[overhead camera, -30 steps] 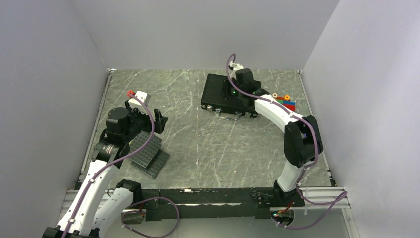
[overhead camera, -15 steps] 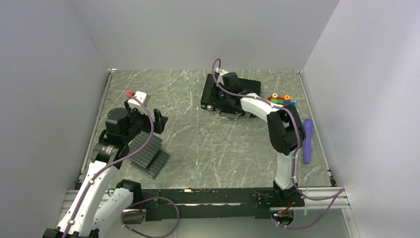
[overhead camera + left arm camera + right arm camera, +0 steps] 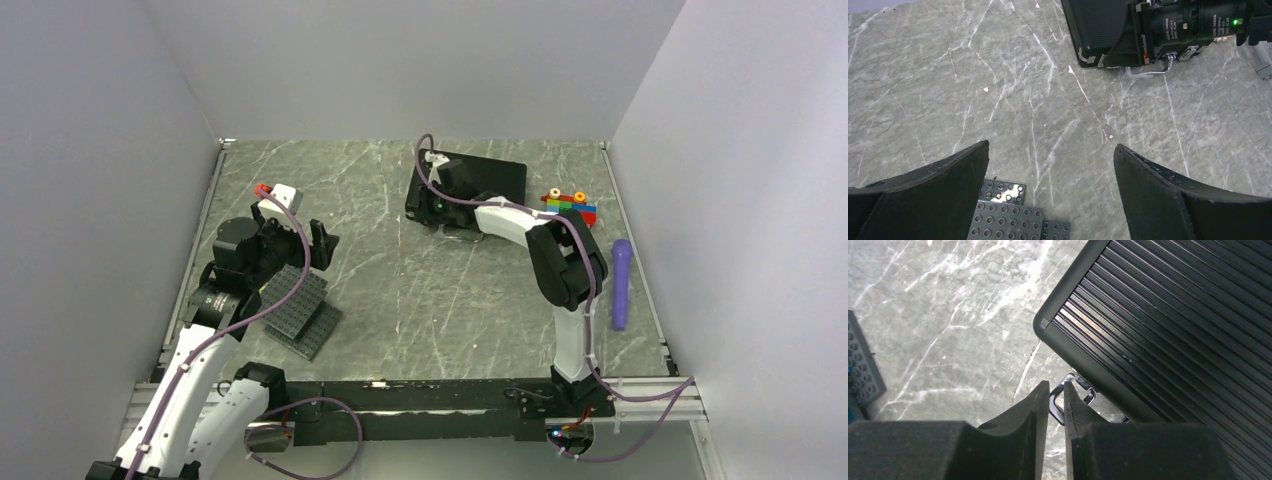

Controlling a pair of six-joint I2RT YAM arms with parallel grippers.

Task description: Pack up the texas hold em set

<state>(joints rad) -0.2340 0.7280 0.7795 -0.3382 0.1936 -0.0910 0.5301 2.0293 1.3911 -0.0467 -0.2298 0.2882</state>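
Closed right end effector [image 3: 1055,388] sits at briefcase [image 3: 1173,315] front edge.

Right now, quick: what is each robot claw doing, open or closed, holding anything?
Left gripper: open, holding nothing.
Right gripper: shut at the briefcase front edge; whether it grips anything cannot be told.

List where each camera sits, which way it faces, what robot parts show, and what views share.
Top external: above and behind the bases, looking down over the table; both arms show.
Left wrist: on the raised left arm, looking down and across at the case; the open left gripper frames the bottom.
Right wrist: just above the case's corner, looking down; the right gripper, fingers nearly together, shows below.
Shared: all three show the case; top and left wrist both show the grey plates.
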